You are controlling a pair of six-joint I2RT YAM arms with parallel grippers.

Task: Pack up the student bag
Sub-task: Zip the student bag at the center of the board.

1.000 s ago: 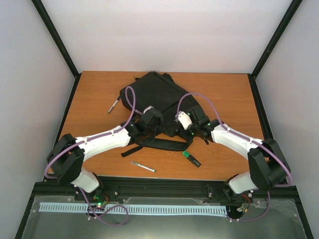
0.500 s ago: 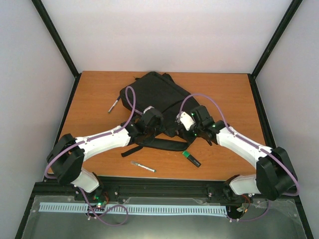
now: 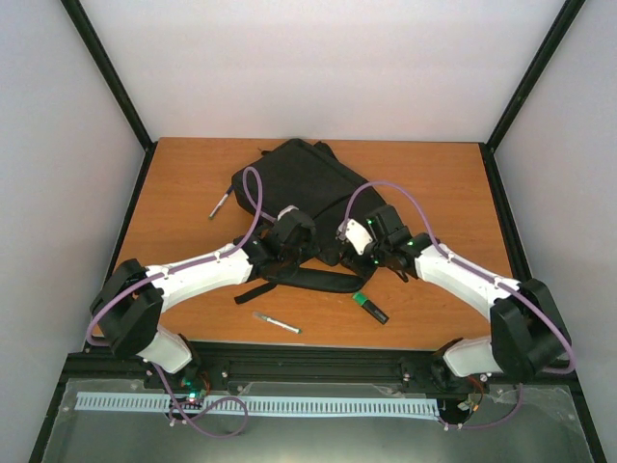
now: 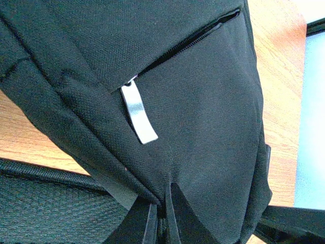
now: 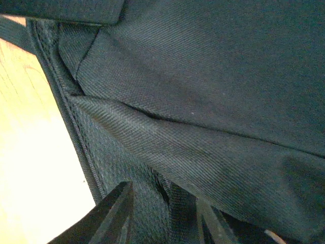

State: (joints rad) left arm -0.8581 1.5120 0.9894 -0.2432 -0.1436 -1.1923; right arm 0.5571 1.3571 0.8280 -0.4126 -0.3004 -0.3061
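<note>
Left end effector [image 4: 161, 218]: closed, pinching student bag [image 4: 203, 127] fabric.
Right end effector [image 5: 161, 216]: partly open, fingers astride a bag fold.
Desk [image 3: 434, 183]: orange wood.
Room: white walls [image 3: 318, 68].

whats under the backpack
The student bag lies on the wooden table, and a shoulder strap pokes out at its near edge. Anything beneath the fabric is covered and cannot be seen.
</note>
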